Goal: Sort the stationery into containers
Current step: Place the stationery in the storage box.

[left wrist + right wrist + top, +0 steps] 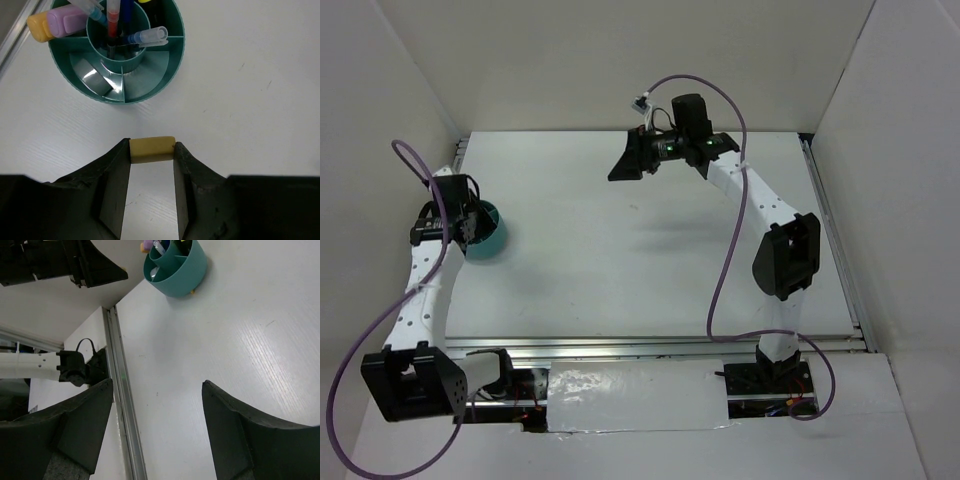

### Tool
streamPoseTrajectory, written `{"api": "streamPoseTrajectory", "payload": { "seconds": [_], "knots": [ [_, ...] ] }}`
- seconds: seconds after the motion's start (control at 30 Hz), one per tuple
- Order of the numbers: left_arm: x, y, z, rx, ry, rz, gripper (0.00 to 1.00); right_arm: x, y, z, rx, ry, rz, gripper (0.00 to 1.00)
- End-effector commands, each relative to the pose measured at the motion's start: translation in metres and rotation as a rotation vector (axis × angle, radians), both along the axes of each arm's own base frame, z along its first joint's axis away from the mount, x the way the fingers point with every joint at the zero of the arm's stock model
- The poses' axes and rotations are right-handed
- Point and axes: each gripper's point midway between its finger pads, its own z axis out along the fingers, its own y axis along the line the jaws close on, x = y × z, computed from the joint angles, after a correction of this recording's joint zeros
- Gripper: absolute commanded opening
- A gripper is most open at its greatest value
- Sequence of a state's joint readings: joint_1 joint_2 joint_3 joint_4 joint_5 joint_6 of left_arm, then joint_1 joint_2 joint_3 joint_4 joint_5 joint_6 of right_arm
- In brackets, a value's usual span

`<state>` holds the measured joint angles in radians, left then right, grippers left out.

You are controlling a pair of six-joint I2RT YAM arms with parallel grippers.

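L gripper (151,150) jaws are narrow, pinching the eraser (152,149) by its ends. Its long axis runs left-right across the wrist frame, spanning tip to tip. It's a tan, smooth block w/ rounded corners, sitting lower center, just below the cup (155,75). Can't tell if it touches the table (250,100).

The teal cup is upper left. Its center tube holds pens (114,15), and the outer bays hold a light purple marker (60,22) and a tape ring (92,80).

In the top view the L arm (420,290) runs up the left edge, wrist bent beside the cup. R gripper (156,390) jaws are wide w/ nothing between them. The R arm (760,200) reaches to top center, gripper pointing left.
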<state>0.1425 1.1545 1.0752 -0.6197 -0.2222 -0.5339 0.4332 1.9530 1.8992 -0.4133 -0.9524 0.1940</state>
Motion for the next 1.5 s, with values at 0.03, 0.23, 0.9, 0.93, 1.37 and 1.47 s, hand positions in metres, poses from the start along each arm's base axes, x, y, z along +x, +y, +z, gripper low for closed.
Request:
{"api": "streamPoseTrajectory", "payload": {
  "seconds": [0.03, 0.23, 0.9, 0.93, 1.37, 1.47],
  "knots": [
    [0.020, -0.004, 0.017, -0.064, -0.059, 0.030, 0.06, -0.008, -0.014, 0.036, 0.022, -0.091, -0.018, 0.77],
    [0.038, 0.008, 0.010, -0.069, -0.046, 0.109, 0.14, -0.004, -0.019, 0.036, 0.021, -0.094, -0.029, 0.77],
    [0.075, 0.028, -0.012, -0.159, 0.009, 0.284, 0.20, 0.004, -0.028, 0.029, 0.013, -0.076, -0.054, 0.76],
    [0.075, 0.028, -0.014, -0.161, 0.014, 0.286, 0.21, 0.005, -0.029, 0.029, 0.012, -0.074, -0.056, 0.76],
    [0.076, 0.029, -0.026, -0.158, 0.047, 0.290, 0.31, 0.009, -0.030, 0.024, 0.010, -0.064, -0.059, 0.76],
    [0.077, 0.032, -0.027, -0.154, 0.053, 0.298, 0.32, 0.010, -0.029, 0.022, 0.008, -0.063, -0.059, 0.76]
  ]
}}
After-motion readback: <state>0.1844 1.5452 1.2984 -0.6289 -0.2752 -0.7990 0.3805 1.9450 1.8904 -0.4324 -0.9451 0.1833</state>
